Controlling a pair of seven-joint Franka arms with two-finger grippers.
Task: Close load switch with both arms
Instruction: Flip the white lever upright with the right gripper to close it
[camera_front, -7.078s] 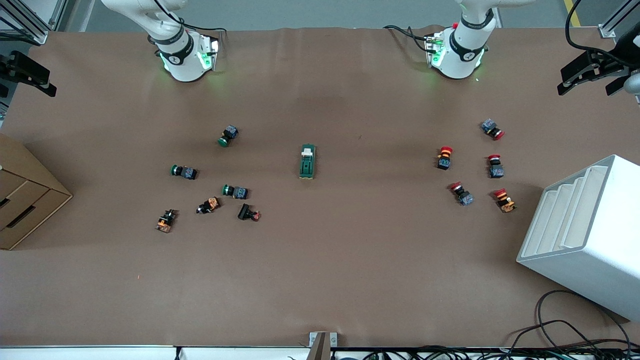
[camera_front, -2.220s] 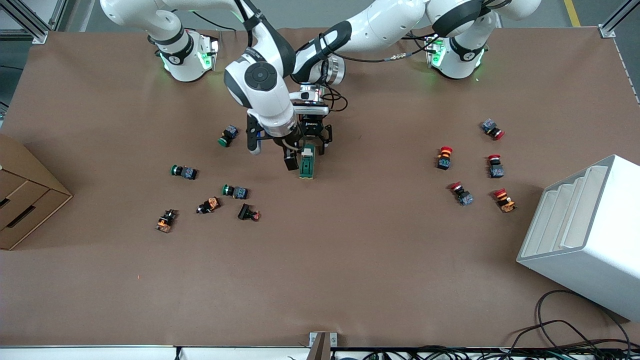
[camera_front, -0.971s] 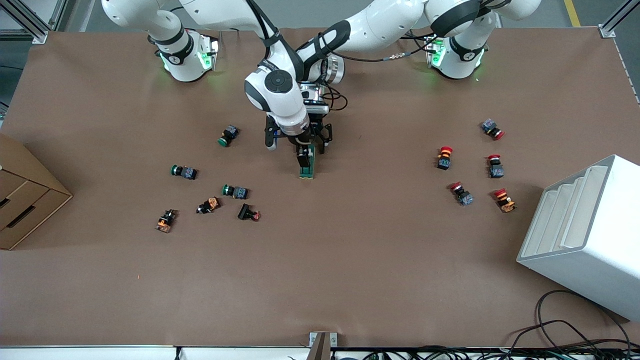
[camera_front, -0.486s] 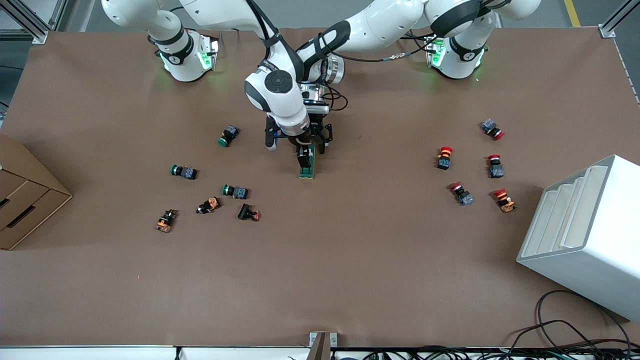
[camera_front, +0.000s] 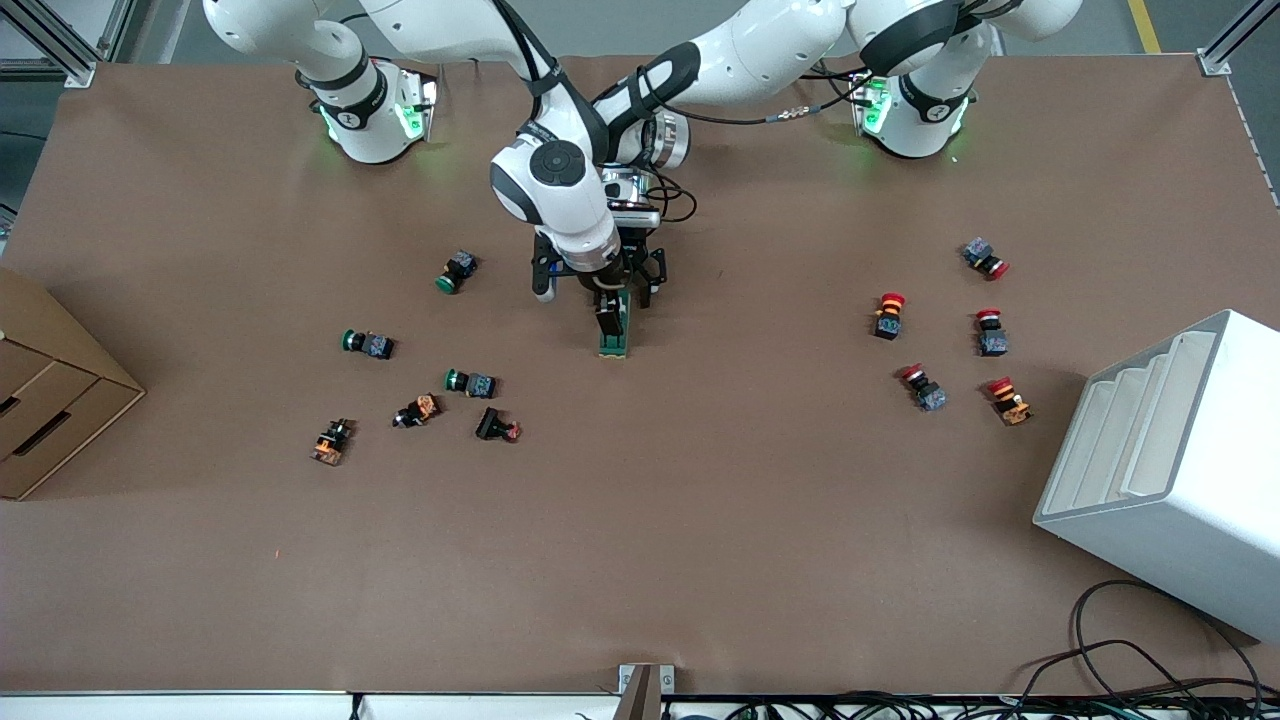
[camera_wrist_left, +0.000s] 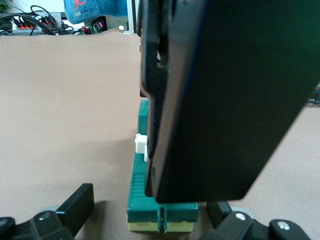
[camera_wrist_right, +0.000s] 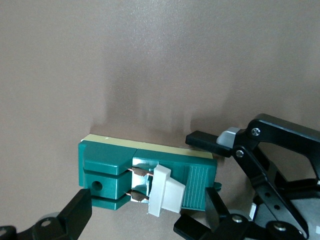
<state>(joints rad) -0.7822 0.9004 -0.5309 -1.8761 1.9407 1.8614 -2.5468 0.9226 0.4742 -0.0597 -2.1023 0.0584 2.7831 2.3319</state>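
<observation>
While both grippers sit at the switch, step in hand: press the white lever (camera_wrist_right: 165, 195) down flat; it looks tilted up, with the copper blades (camera_wrist_right: 136, 184) bare under it.
Doing it well: I would push straight down on the lever's top, slowly, with one right finger, while the left gripper clamps the base so the block cannot slide or tip. A push from the side would likely skid the block along the table.
Right gripper (camera_front: 606, 318): released, fingers spread along the switch's length with the lever between them, low over the block.
Left gripper (camera_front: 626, 290): released, fingers straddling the switch's end farther from the front camera; one finger is just beside the base, and a gap shows at the other.
Arm pose: both arms reach in from their bases to mid-table, the right gripper pointing down, the left tilted well over, the right wrist crossing above the left.
Load switch (camera_wrist_right: 110, 167): flat on the table (camera_front: 700, 500), mid-table, lengthwise toward the front camera.
Around it: green-capped push buttons (camera_front: 455, 272) toward the right arm's end, red-capped push buttons (camera_front: 888, 314) toward the left arm's end, all well apart from it.
</observation>
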